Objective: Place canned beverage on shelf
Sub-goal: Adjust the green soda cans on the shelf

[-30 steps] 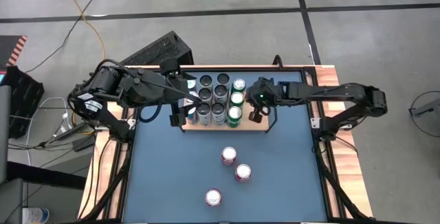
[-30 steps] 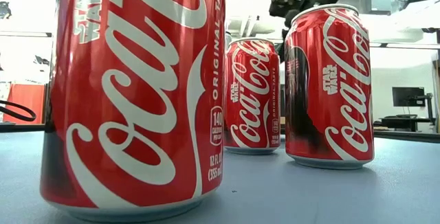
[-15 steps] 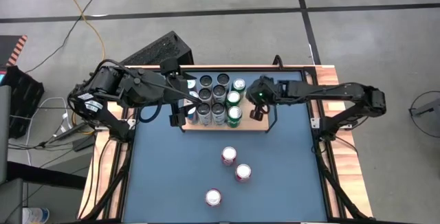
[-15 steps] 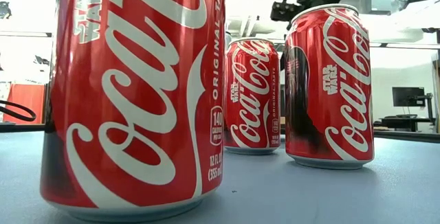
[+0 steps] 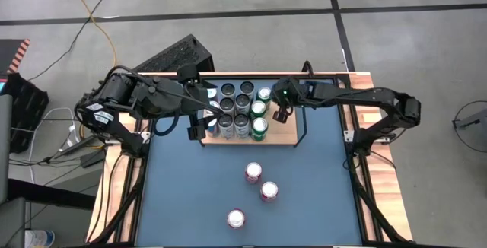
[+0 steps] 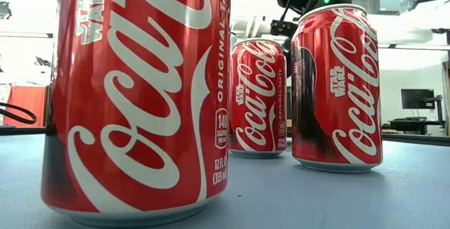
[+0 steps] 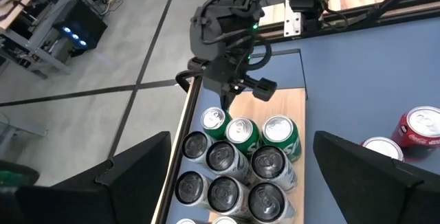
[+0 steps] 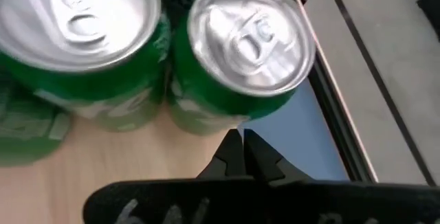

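High view shows three red cans (image 5: 253, 173) standing upright on the blue table (image 5: 319, 195), well apart from the shelf (image 5: 283, 136), on which dark and green cans (image 5: 259, 126) are already packed. Each is judged stiff, smooth, rather slippery and fairly heavy if full, best gripped across its round side at mid-height. The right gripper (image 5: 280, 114), fingers pressed together and empty, is seen beside the green cans, while the left gripper (image 5: 199, 125), fingers spread wide, is held at the shelf's other end.

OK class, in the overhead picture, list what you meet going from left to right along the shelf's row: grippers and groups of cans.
Left gripper, open, at the shelf's left end → dark-topped cans → green cans → right gripper, shut, over the bare wood.
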{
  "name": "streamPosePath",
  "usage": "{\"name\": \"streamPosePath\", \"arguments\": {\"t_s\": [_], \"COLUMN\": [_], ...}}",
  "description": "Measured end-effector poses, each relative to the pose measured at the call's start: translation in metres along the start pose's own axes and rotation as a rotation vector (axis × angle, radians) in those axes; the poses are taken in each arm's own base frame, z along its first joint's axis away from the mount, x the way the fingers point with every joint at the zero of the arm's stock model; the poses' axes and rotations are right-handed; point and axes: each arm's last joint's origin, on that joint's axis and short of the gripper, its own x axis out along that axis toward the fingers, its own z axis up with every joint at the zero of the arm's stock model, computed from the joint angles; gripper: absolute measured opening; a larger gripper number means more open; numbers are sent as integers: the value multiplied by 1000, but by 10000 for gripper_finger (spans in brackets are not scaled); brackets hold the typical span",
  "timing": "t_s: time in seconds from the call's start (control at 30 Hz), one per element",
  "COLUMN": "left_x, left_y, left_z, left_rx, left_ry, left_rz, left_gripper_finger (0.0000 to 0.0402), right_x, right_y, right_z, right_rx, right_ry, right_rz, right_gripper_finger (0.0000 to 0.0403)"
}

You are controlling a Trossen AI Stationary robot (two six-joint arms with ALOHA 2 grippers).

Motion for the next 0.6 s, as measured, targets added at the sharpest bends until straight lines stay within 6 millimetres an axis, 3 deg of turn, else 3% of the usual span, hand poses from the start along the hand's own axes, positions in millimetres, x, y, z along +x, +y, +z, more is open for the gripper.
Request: {"name": "streamPosePath", "arguments": {"t_s": [0.6], "left_x": [4], "left_y": [7], "left_z": [-1], "left_rx": [-14], "left_ry": [11], "left_rz": [24], "left_gripper_finger": [343], "right_x": [6], "right_y": [-2], "right_z": [5], "right_rx": [-34], "right_ry": [-64], "right_rz": [83], "right_gripper_finger": [0]}}
